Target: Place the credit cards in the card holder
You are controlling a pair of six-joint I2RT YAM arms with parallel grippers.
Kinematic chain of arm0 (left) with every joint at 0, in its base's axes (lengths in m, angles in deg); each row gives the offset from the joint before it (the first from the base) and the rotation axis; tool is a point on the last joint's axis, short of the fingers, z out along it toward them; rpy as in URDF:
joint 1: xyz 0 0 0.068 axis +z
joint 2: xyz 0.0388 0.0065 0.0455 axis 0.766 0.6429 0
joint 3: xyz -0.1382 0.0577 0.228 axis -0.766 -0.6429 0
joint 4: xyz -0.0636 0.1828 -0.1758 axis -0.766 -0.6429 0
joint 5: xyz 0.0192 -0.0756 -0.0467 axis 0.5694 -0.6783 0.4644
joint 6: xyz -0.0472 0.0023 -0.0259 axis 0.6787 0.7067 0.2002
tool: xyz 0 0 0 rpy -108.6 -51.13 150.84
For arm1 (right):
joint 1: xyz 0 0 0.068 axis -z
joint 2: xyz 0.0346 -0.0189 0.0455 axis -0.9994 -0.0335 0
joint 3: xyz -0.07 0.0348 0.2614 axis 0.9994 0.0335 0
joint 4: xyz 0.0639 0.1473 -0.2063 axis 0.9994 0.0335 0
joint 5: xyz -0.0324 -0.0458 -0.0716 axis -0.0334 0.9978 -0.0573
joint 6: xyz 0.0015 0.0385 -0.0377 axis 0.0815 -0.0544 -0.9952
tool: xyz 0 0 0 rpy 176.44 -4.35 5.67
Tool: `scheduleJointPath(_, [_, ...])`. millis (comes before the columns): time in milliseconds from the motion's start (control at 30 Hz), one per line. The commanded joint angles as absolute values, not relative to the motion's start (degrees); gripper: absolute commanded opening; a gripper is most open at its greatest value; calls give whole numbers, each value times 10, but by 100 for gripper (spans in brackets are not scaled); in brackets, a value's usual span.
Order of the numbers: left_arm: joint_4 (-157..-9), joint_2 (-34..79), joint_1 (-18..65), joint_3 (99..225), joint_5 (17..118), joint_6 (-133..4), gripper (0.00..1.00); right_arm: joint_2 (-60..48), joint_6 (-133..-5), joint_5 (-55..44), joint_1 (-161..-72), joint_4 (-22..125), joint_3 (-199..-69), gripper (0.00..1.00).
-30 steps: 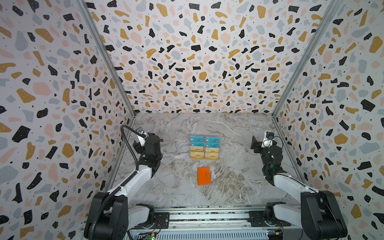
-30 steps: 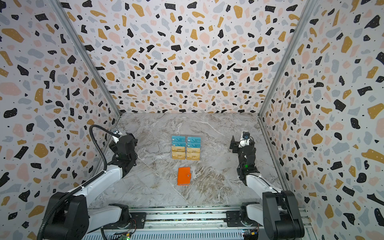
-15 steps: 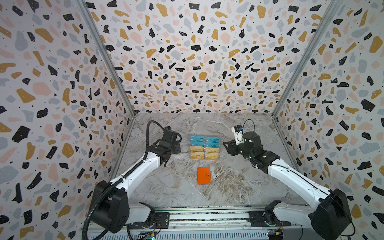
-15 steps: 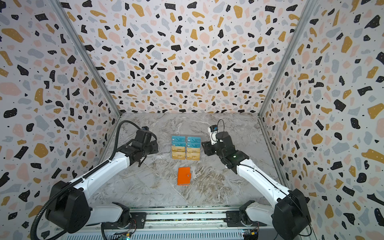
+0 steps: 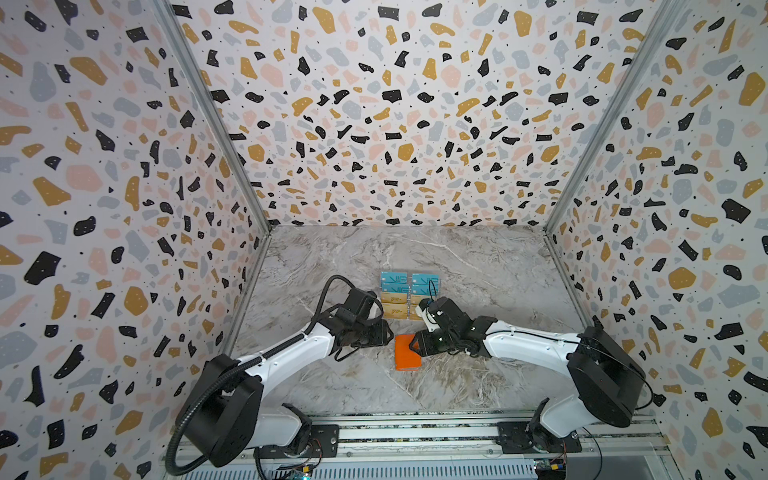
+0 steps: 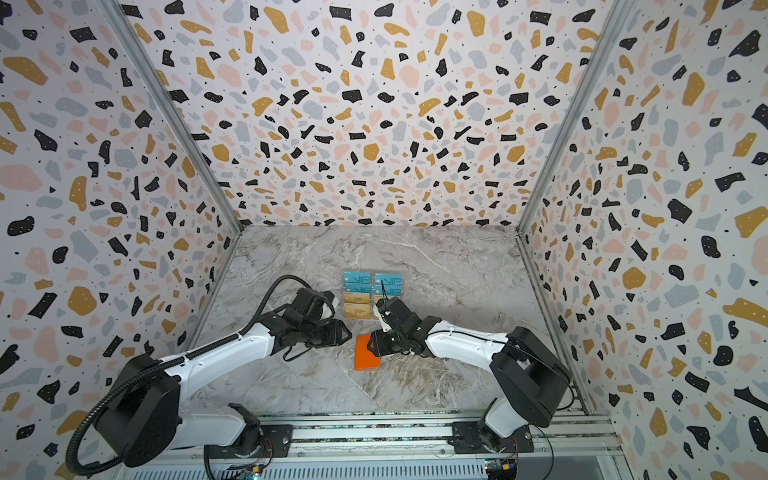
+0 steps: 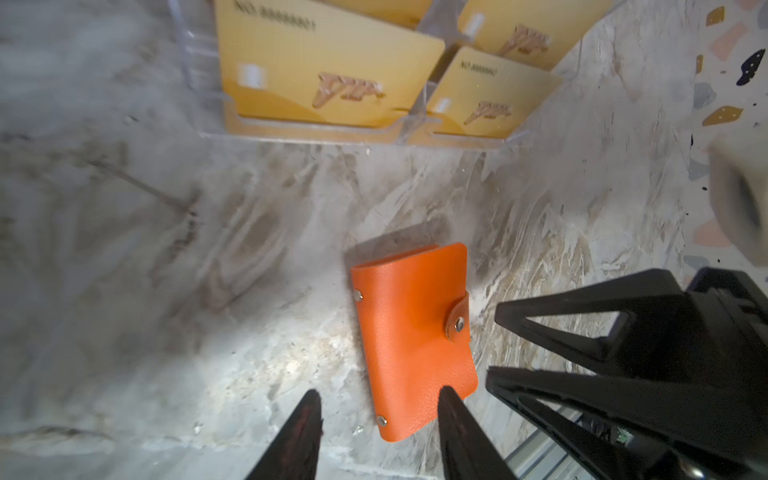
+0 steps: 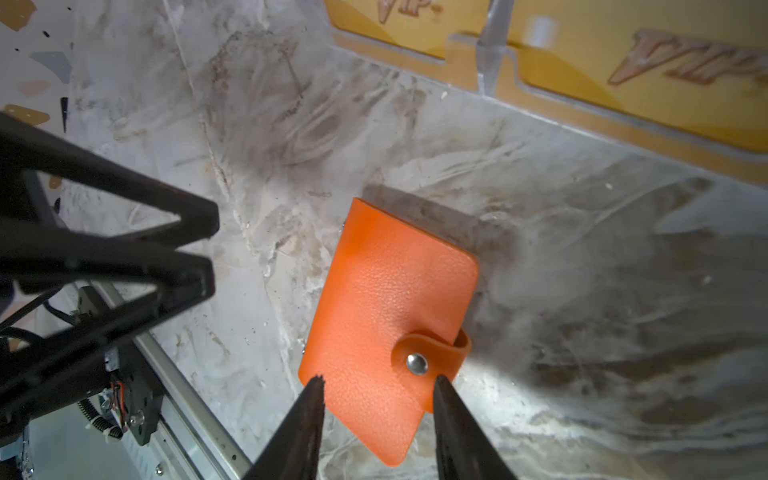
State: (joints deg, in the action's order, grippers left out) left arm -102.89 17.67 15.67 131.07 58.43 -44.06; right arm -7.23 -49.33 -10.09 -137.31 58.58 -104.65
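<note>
Holder (image 5: pixel 405 358) (image 6: pixel 365 358) lies flat on the marble table (image 5: pixel 478 266), shut, snap tab fastened; it sits near the front of the rack (image 7: pixel 316 134), apart from it.

Cards (image 5: pixel 409 291) (image 6: pixel 371 294) stand in the clear rack, teal rows behind, gold rows in front; the right arm hides some gold ones in both top views; the wrist views show only gold cards (image 7: pixel 324 70) (image 8: pixel 665 83).

Left gripper (image 5: pixel 388 334) (image 6: pixel 347 332) (image 7: pixel 379 395) is just beside the holder's left edge; jaws parted, nothing between them; in its wrist view one finger shows over bare table, one over the holder's edge.

Right gripper (image 5: pixel 413 345) (image 6: pixel 371 347) (image 8: pixel 378 380) is over the holder's far right corner; jaws parted, empty; fingers straddle the end by the tab; touching or not, cannot tell.

The two grippers face each other across the holder, near but apart.
</note>
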Motion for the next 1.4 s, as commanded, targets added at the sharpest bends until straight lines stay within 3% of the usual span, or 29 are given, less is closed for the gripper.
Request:
scheduleJointPath(0, [-981, 191, 145, 1294, 555, -407, 48, -73, -486, -105, -1373, 575, -1059, 41])
scheduleJointPath(300, [-922, 218, 139, 1259, 543, -384, 51, -88, -519, -86, -1370, 544, -1019, 32])
scheduleJointPath(867, [-852, 277, 139, 1238, 500, -374, 53, -119, -519, -92, -1358, 537, -979, 29])
scheduleJointPath(1367, [-644, 229, 139, 1185, 410, -277, 52, -119, -510, -124, -1335, 505, -951, 26])
